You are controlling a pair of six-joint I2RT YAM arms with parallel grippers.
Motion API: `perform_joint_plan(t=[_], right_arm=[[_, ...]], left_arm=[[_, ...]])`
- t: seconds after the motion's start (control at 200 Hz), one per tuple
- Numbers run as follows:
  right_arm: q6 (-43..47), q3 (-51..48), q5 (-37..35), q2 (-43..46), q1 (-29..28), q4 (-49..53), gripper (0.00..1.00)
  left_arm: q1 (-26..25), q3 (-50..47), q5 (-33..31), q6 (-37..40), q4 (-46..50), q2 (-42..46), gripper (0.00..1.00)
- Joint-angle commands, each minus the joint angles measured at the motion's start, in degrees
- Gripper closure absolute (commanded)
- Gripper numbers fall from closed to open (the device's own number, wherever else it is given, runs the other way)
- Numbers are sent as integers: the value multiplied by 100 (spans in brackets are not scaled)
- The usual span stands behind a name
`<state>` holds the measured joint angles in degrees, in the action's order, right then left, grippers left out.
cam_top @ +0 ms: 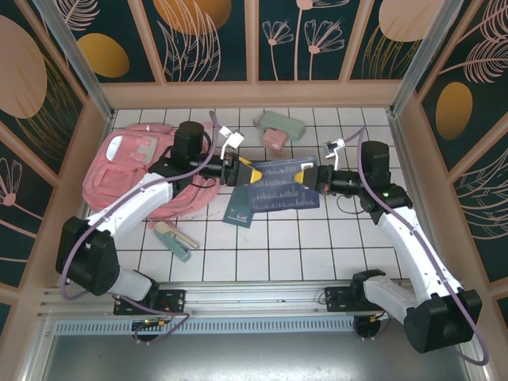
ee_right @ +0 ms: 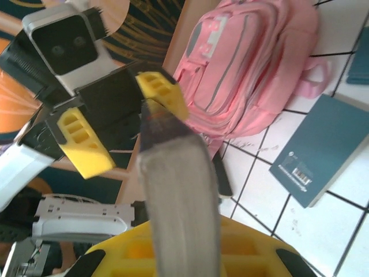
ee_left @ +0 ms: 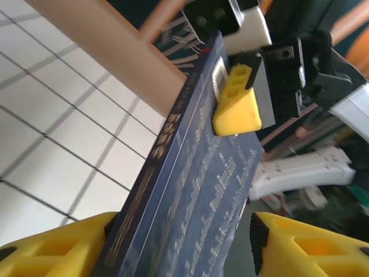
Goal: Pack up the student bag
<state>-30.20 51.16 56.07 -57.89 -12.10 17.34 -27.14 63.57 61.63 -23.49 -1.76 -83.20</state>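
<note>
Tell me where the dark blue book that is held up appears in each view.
Top external: book at the centre of the picture.
Left wrist: book runs from the bottom edge to top centre.
Right wrist: book seen edge-on, bottom centre.
Shared landmark: the white tiled table.

Pink backpack [cam_top: 119, 178] [ee_right: 248, 57]: soft, lying flat, front pockets up, pale strips showing. Position: far-left part of tiled table [cam_top: 317, 246], straps toward centre.
</note>
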Motion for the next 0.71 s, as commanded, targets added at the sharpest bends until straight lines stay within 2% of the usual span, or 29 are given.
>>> perform_joint_plan(t=[0.0,0.06,0.155,0.22,0.28,0.315,0.385,0.54,0.616,0.701], right_arm=[[-12,-153,-495,212,225,64,100],[-34,-239,-718,268,273,63,100],[143,-251,-1050,239,283,256,100],[212,-274,-1189,218,252,276,100],[182,-286,-1508,185,223,339,100],[165,-322,-1610,167,217,322,100],[65,-480,-1611,135,193,126,100],[-4,-646,-1608,-17,155,-72,100],[47,-671,-1599,-18,133,-93,100],[152,-656,-1657,-15,62,-24,100]], left_arm=[[327,-73,-1015,161,243,392,38],[507,-58,-1777,110,511,486,38],[551,429,-4299,292,1867,339,36],[521,740,-5505,528,2705,110,36],[433,851,-6747,675,3130,-83,35],[396,887,-7225,774,3314,-222,35],[369,1032,-7715,803,3636,-601,35],[323,1175,-8121,772,3698,-1240,36],[323,1294,-8169,782,3770,-1548,36],[323,1308,-7930,730,3688,-1735,36]])
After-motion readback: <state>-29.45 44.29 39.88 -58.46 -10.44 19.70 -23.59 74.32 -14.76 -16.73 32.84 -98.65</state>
